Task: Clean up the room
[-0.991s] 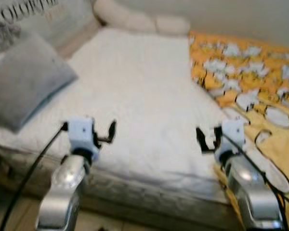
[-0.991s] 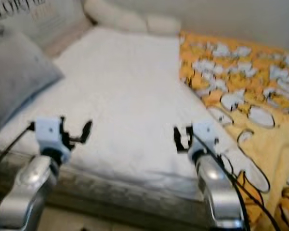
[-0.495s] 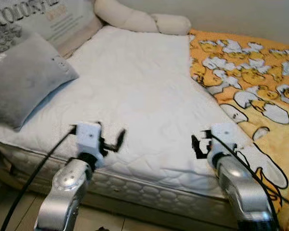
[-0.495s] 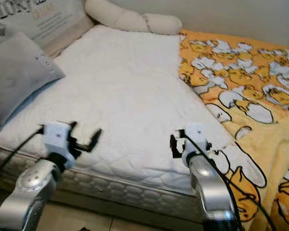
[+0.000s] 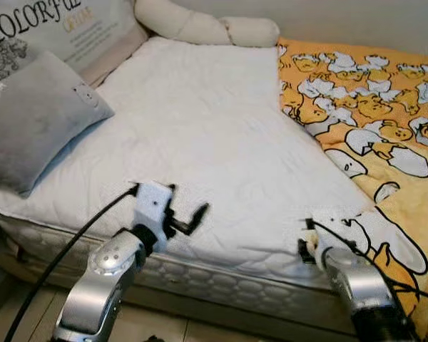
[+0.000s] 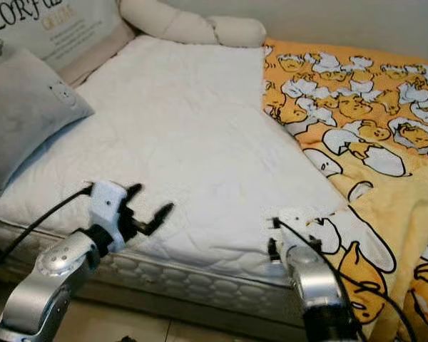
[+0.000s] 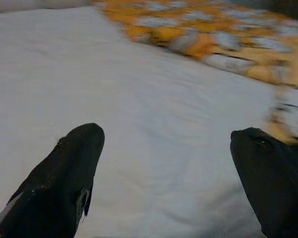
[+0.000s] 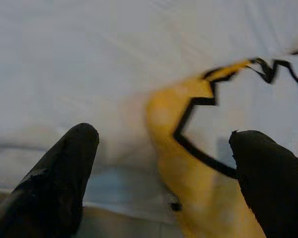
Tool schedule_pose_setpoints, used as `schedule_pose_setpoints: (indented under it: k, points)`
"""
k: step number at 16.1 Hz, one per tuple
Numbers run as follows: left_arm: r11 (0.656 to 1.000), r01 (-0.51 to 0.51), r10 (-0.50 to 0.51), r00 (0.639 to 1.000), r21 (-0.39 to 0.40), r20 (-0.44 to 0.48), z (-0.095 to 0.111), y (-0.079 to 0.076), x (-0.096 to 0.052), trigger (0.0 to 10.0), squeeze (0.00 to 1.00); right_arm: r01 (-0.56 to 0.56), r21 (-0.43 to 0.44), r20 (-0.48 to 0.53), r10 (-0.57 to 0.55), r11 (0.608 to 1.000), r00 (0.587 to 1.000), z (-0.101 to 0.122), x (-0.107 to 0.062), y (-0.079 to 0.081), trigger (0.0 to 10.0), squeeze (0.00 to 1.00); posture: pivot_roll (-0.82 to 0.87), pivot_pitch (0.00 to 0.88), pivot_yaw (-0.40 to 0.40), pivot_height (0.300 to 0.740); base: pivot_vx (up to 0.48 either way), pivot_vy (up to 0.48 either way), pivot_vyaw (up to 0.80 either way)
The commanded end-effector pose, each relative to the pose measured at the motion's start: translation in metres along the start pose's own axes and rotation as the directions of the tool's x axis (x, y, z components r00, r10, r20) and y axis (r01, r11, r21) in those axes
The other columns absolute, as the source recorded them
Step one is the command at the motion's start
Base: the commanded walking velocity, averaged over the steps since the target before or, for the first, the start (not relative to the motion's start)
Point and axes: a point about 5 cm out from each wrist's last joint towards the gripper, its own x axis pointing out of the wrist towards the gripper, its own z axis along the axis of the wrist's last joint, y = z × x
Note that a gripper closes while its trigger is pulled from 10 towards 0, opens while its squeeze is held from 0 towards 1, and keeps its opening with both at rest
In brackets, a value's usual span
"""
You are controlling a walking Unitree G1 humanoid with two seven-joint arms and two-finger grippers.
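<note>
Yellow fleece blanket (image 5: 371, 107) printed with cartoon eggs in cracked white shells, spread over the right side of the bed and hanging down over the near right edge in soft folds. White quilted mattress cover (image 5: 200, 135) bare on the left and middle, stitched in wavy lines, with a padded side panel along the near edge. Grey plush square pillow (image 5: 32, 117) lying at the far left, a printed cushion (image 5: 64, 25) with lettering leaning behind it, and a cream knotted bolster (image 5: 203, 27) curled along the far end. Left gripper (image 5: 189, 211) raised over the near left edge of the mattress, fingers spread wide, holding nothing; in the left wrist view, white quilt between the two black fingers (image 7: 64, 173). Right gripper (image 8: 164, 168) low at the near edge where blanket meets mattress, fingers well apart, nothing held between them, egg print beneath.
</note>
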Motion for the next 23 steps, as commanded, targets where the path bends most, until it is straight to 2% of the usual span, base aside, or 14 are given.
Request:
schedule_pose_setpoints:
  k: [1,2,5,6,7,8,9,14,23]
  points:
    - [0.993,0.12,-0.12,0.993,0.006,-0.001,0.004,-0.01,0.004,10.0,0.0,0.043,0.023,0.004,-0.043,0.999,0.999,0.004,0.004,-0.014,10.0,0.83,-0.02,0.0,-0.021,0.74,0.0,0.0,0.0]
    - [0.983,0.184,-0.184,0.983,-0.007,-0.022,0.004,-0.013,0.006,10.0,0.0,0.023,0.045,-0.006,-0.022,0.999,1.0,0.002,0.01,-0.015,10.0,0.0,-0.02,0.0,-0.015,0.74,0.0,0.0,0.0]
    - [0.963,0.269,-0.266,0.962,0.03,-0.069,0.003,-0.015,0.008,10.0,0.0,-0.033,0.073,0.017,0.032,0.997,0.999,0.006,0.021,-0.012,10.0,0.0,-0.03,0.0,0.004,0.74,0.0,0.0,0.0]
    - [0.957,0.288,-0.285,0.955,0.038,-0.077,0.003,-0.014,0.009,10.0,0.0,-0.046,0.075,0.013,0.045,0.996,0.999,0.007,0.026,-0.013,4.9,0.0,-0.04,0.0,0.013,0.74,0.0,0.0,0.0]
    - [0.955,0.293,-0.289,0.954,0.04,-0.08,0.003,-0.013,0.009,10.0,0.0,-0.045,0.063,0.007,0.045,0.997,0.999,0.006,0.027,-0.014,4.5,0.0,-0.04,0.0,0.013,0.74,0.0,0.0,0.0]
    - [0.953,0.3,-0.296,0.952,0.04,-0.083,0.004,-0.013,0.01,10.0,0.0,-0.047,0.051,-0.008,0.048,0.998,0.999,0.005,0.029,-0.015,3.3,0.0,-0.04,0.0,0.016,0.74,0.0,0.0,0.0]
    - [0.947,0.318,-0.314,0.945,0.038,-0.088,0.005,-0.013,0.009,10.0,0.0,-0.042,0.046,-0.007,0.043,0.998,0.999,0.005,0.031,-0.018,0.1,0.0,-0.04,0.0,0.016,0.74,0.0,0.0,0.0]
    - [0.931,0.364,-0.359,0.927,0.031,-0.11,0.001,-0.016,0.006,10.0,0.0,-0.021,0.005,-0.005,0.021,1.0,1.0,0.003,0.034,-0.025,0.0,0.0,-0.06,0.0,0.021,0.74,0.0,0.0,0.0]
    - [0.917,0.399,-0.394,0.912,0.024,-0.116,0.002,-0.018,0.008,10.0,0.0,-0.029,0.03,0.001,0.029,0.999,1.0,0.0,0.036,-0.025,0.0,0.0,-0.07,0.0,0.03,0.74,0.0,0.0,0.0]
